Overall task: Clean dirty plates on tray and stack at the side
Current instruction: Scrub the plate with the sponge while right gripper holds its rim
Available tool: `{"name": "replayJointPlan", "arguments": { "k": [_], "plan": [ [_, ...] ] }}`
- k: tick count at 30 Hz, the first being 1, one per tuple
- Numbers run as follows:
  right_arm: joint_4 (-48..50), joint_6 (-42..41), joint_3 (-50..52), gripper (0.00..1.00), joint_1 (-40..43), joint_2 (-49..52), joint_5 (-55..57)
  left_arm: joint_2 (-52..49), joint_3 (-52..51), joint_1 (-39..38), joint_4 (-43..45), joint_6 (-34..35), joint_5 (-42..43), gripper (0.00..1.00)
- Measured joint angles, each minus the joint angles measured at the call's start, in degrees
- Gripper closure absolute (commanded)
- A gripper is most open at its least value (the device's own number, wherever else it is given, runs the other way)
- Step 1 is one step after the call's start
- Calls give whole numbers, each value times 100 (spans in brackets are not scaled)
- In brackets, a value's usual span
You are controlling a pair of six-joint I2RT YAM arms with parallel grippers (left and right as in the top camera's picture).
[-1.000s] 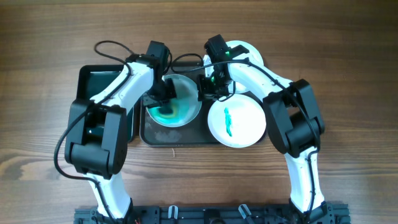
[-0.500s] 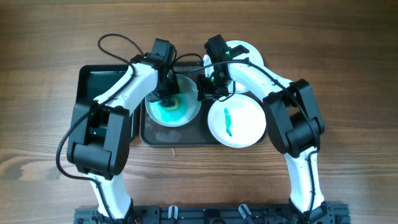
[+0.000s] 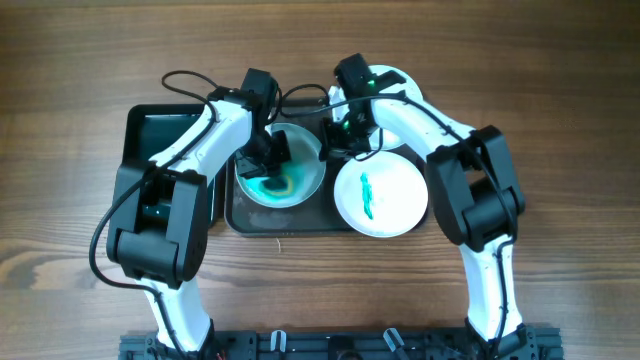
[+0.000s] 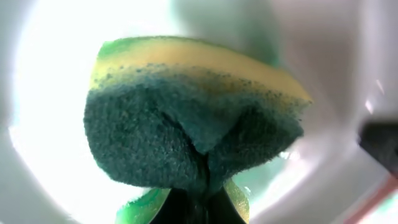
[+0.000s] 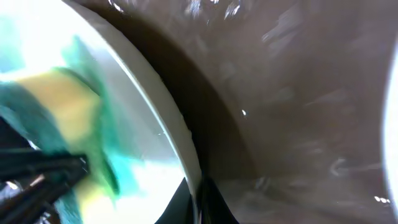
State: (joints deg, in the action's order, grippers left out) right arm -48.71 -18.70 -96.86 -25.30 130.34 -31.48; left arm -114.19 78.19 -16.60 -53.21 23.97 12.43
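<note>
left claw [image 3: 274,151] clamped on sponge [image 4: 186,124], pressed onto smeared plate [image 3: 292,188] in left half of tray [image 3: 285,222]. right claw [image 3: 336,141] pinches that plate's right rim. streaked plate [image 3: 395,195] over tray's right end. third plate [image 3: 402,80] over tray's back right corner.

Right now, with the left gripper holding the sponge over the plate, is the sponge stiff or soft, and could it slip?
Probably soft: the sponge is creased where the left gripper pinches it. Likely light, as a pinch at one edge carries it. Its teal-stained face looks wet, so it may slip slightly.
</note>
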Motion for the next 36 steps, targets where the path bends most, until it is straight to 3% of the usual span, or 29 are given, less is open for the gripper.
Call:
{"name": "replayJointPlan", "arguments": {
  "k": [6, 10, 14, 23, 26, 29, 36],
  "plan": [
    [59, 85, 0, 96, 129, 26, -157, 0, -2, -15, 509, -538, 1646, 96],
    [72, 85, 0, 96, 109, 26, -264, 0, -2, -39, 758, -588, 1847, 96],
    [79, 83, 0, 96, 107, 26, -280, 0, -2, -61, 817, -306, 1029, 96],
    [94, 83, 0, 95, 63, 90, -299, 0, 0, -96, 363, 564, -2210, 96],
    [92, 83, 0, 96, 48, 90, -341, 0, 0, -98, 125, 824, -2564, 96],
    [70, 103, 0, 96, 46, 90, -332, 0, 0, -98, 24, 863, -2262, 96],
    [57, 105, 0, 96, 98, 92, -282, 0, -2, -39, 535, -188, 793, 96]
  ]
}}
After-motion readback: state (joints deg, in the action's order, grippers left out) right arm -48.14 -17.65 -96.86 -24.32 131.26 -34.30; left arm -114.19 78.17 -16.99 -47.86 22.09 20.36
